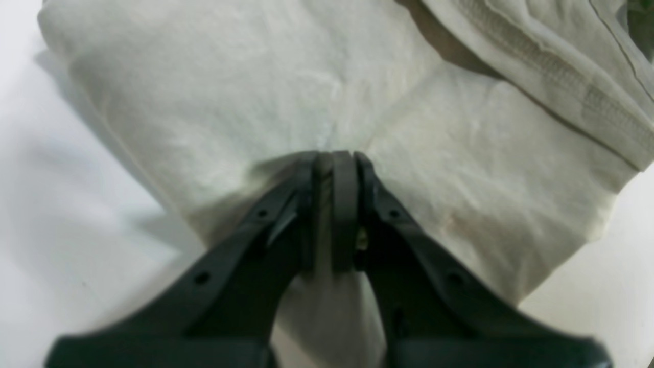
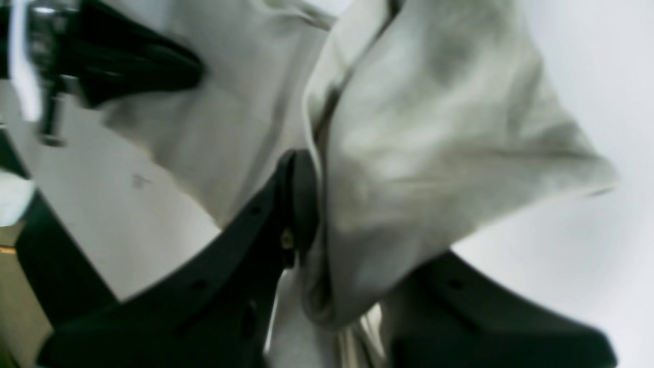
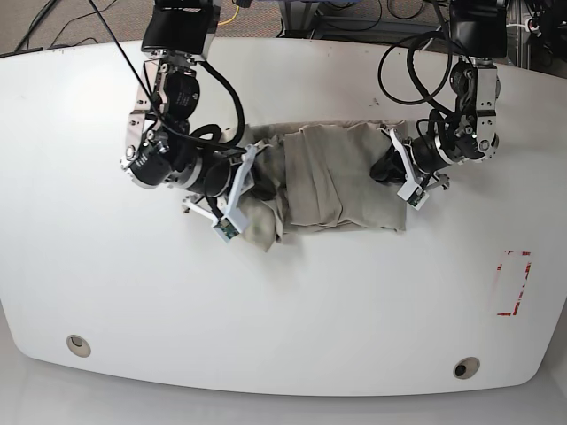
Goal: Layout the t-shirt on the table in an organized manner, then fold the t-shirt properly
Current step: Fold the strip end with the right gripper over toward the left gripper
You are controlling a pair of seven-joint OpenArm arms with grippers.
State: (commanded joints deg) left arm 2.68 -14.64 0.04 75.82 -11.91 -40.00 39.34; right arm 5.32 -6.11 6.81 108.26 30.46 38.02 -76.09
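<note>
Cloth first: the wrinkled beige cotton short-sleeved t-shirt [image 3: 337, 181] lies bunched and partly folded over itself near the middle of the large glossy white table [image 3: 283, 310], towards its far side. I judge it light, limp and quick to crease; it will sag and drag wherever I am not holding it, and its layers will slide over one another on the smooth top. The best holds, I think, are single edges such as hem, shoulder seams or sleeve ends, not thick bundles.

My left black pincer [image 1: 334, 158] is pressed together on a pinch of the fabric at the shirt's edge, on the right side of the base view. A ribbed band, perhaps the collar or a hem, shows just beyond it in the left wrist view. My right black pincer [image 2: 306, 204] is clamped on a thick gathered fold at the opposite end; both fingers are visible, with the cloth between them.

Further out, a small red tape rectangle [image 3: 514, 283] sits well apart from the shirt. Two round grommet holes [image 3: 78, 344] lie near the table's near edge. Nothing stands in the way but my own arms and their cables.
</note>
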